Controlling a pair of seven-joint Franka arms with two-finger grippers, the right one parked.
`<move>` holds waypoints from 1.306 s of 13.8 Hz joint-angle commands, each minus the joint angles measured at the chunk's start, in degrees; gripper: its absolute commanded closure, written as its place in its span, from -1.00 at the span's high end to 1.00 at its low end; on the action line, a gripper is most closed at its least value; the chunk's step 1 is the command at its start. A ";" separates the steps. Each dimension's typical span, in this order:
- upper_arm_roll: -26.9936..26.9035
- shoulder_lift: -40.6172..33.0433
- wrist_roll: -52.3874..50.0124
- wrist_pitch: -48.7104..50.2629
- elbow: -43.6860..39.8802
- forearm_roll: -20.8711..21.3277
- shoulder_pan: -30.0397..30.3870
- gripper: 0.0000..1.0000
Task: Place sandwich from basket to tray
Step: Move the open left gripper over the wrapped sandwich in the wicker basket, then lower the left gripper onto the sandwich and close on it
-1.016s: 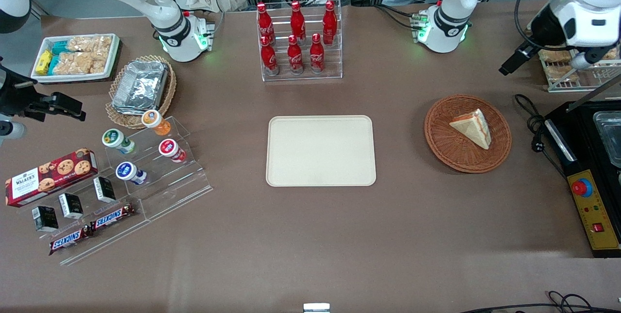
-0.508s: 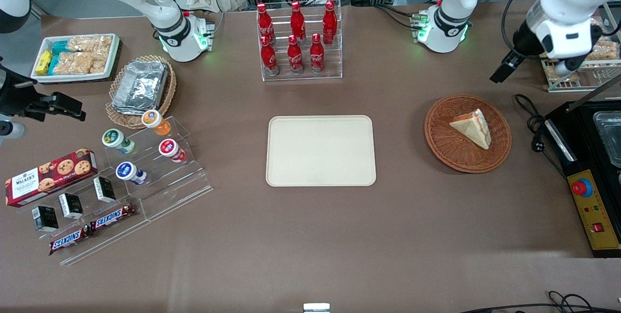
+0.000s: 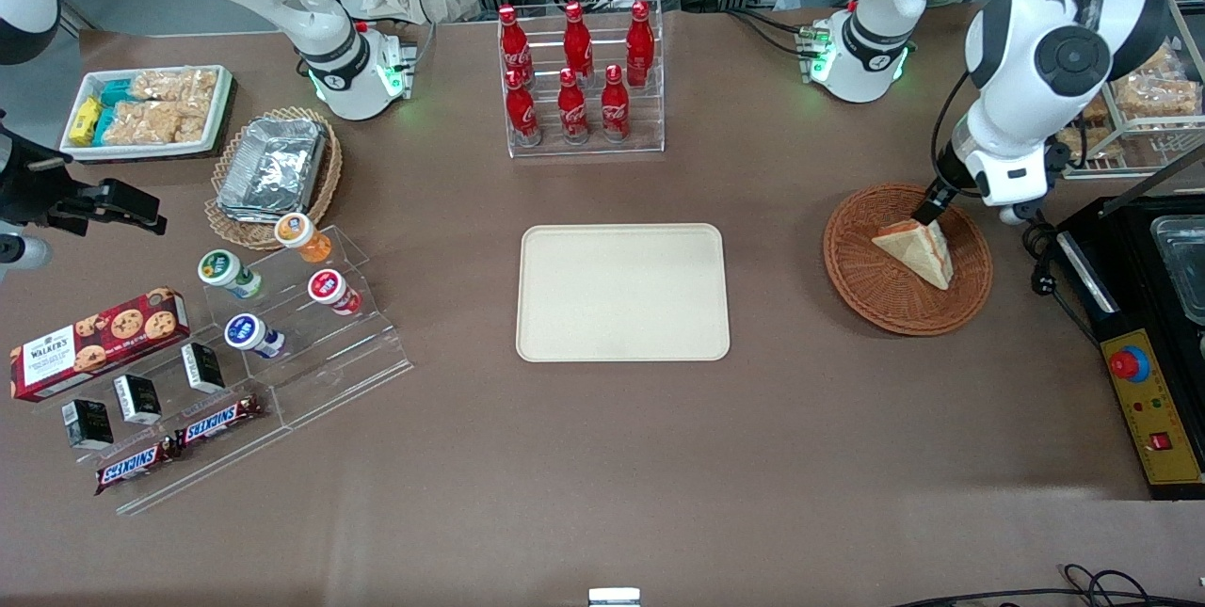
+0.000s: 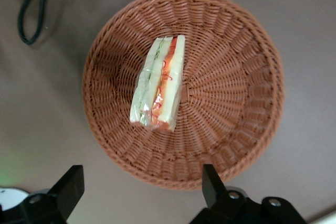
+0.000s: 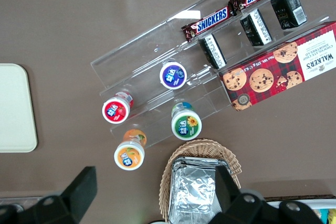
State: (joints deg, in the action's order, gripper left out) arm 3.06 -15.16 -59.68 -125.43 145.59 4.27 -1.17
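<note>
Your tool (image 4: 143, 190) hangs above the basket (image 3: 861, 268) with its fingers (image 4: 71, 187) spread wide and nothing between them; in the wrist view the two dark fingertips stand over the basket's rim and the bare desk (image 3: 602, 456) just beside it. The sandwich (image 3: 915, 249) lies in the basket, wrapped in clear film, its orange-red and white filling showing along the cut edge. From the front, one dark finger of the tool overlaps the sandwich's end farther from the camera, but it is well above the sandwich and does not touch it.

The tray (image 3: 622, 292) sits flat at the middle of the desk with nothing on it, well apart from the basket.

Farther from the camera than the tray, a clear rack (image 3: 584, 141) holds six red bottles (image 3: 571, 103) in two rows. Toward the parked arm's end, a lighter wicker basket (image 3: 226, 212) carries stacked foil containers (image 3: 273, 165), a white tray (image 3: 221, 108) holds snack packets (image 3: 160, 103), and a clear stepped stand (image 3: 348, 372) bears small pots, little dark boxes and two Snickers bars (image 3: 179, 442), with a red biscuit box (image 3: 99, 342) just beside it.
</note>
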 commanded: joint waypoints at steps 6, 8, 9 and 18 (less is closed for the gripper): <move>0.28 7.95 -1.76 -13.34 3.03 2.85 2.22 1.00; 0.28 8.83 -1.76 -14.40 3.29 3.82 3.09 1.00; 0.28 9.01 -1.76 -15.27 3.73 3.82 4.15 1.00; 0.19 13.48 -1.85 -23.88 6.37 3.82 5.47 1.00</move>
State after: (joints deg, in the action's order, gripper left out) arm 2.98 -3.70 -59.83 -144.81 150.91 6.61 3.73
